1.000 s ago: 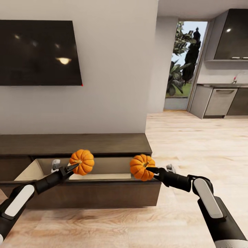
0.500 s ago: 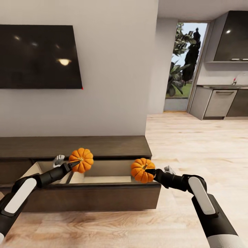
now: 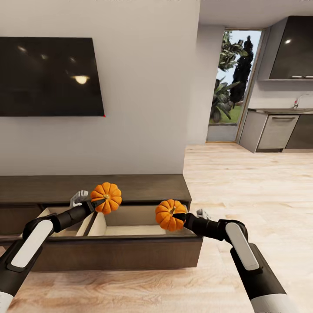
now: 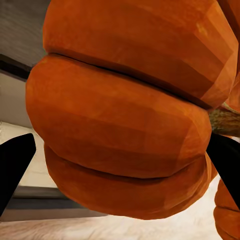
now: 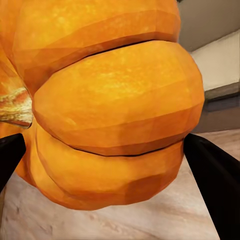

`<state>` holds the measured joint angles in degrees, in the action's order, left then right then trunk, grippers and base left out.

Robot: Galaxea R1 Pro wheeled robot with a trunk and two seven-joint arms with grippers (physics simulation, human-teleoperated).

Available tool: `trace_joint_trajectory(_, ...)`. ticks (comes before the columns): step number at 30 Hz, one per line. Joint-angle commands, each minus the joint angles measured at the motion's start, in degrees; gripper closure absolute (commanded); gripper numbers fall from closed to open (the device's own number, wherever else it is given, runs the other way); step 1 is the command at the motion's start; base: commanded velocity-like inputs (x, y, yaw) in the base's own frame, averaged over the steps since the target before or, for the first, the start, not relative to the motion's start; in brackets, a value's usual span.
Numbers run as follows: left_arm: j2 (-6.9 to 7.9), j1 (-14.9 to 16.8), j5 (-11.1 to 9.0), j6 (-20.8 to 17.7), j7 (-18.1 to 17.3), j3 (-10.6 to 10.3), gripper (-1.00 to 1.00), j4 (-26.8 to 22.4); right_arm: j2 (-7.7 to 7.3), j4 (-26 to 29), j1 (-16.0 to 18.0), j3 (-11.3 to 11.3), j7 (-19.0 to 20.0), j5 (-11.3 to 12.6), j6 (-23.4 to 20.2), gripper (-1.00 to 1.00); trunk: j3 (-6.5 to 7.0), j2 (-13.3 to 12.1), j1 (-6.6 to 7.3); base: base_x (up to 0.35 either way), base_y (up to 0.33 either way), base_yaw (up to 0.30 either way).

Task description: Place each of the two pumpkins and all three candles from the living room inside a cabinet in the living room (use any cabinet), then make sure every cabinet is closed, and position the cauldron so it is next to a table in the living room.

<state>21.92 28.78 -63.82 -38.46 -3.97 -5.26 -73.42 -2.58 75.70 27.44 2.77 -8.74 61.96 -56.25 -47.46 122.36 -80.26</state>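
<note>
**Both pumpkins held over the open drawer, nothing stowed yet**

The left gripper is clamped on a small round ribbed bright-orange pumpkin; in the left wrist view its black fingertips press the fruit from either side. That pumpkin hangs over the back of the pulled-out drawer, in line with the light tan divider inside it. The right gripper grips the second ribbed orange pumpkin in the same way, its dark fingertips flanking the fruit in the right wrist view. This one sits above the drawer's right-hand end, near the front corner.

Below both is the long low dark-brown wooden cabinet, with one handle-less drawer drawn out to show a pale wood interior split into two compartments. As far as can be seen, both compartments hold nothing. Above the cabinet a large black wall-mounted television hangs on the white wall; to the right, pale plank flooring runs toward a grey kitchen.

By my reading, the task is at an early stage: the pumpkins are fetched and positioned for release, but neither is inside. Still to come are dropping both, gathering three candles, shutting the drawer, and moving the cauldron beside the table.
</note>
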Motion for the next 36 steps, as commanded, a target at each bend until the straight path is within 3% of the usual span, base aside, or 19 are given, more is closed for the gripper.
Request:
trace_joint_trajectory(1,0.02,0.04,0.09,-0.13,0.17,-0.06,1.00,-0.02,0.14,0.06,0.19,0.11,-0.67,0.56,0.14,1.00,0.13,-0.39,0.23,0.000,0.000,0.000)
trace_joint_trajectory(6,-0.74,0.05,0.17,-0.08,5.74,-0.16,1.00,-0.07,1.12,-0.26,2.82,0.20,-2.91,0.14,1.17,1.00,1.02,-2.39,1.33,0.000,0.000,0.000)
trace_joint_trajectory(10,-1.50,0.10,0.92,0.55,7.99,-0.41,1.00,0.08,1.23,-0.39,3.40,0.23,-4.63,0.09,1.33,1.00,1.74,-4.00,2.21,0.000,0.000,0.000)
trace_joint_trajectory(13,-2.51,0.15,5.68,1.46,9.11,-1.03,1.00,0.15,1.27,-0.61,3.59,0.91,-5.22,-0.34,1.40,1.00,2.28,-5.20,2.87,0.000,0.000,0.000)
trace_joint_trajectory(16,-5.17,0.19,9.91,1.69,9.62,-1.34,1.00,0.19,1.37,-0.69,3.68,2.85,-5.51,-2.19,1.51,1.00,2.82,-6.41,3.53,0.000,0.000,0.000)
trace_joint_trajectory(22,-7.10,0.22,14.19,1.79,11.12,-1.48,1.00,0.28,1.71,-0.86,3.75,3.91,-5.72,-3.63,1.88,1.00,3.90,-8.81,4.85,0.000,0.000,0.000)
trace_joint_trajectory(32,-7.52,0.29,15.20,1.80,13.46,-1.64,1.00,0.76,2.74,-5.98,6.09,4.59,-5.76,-3.85,5.04,1.00,5.69,-12.82,7.04,0.000,0.000,0.000)
trace_joint_trajectory(36,-8.89,0.37,15.24,1.60,14.14,-2.23,1.00,3.31,2.78,-6.64,6.35,7.01,-6.06,-3.93,5.16,1.00,6.41,-14.43,7.92,0.000,0.000,0.000)
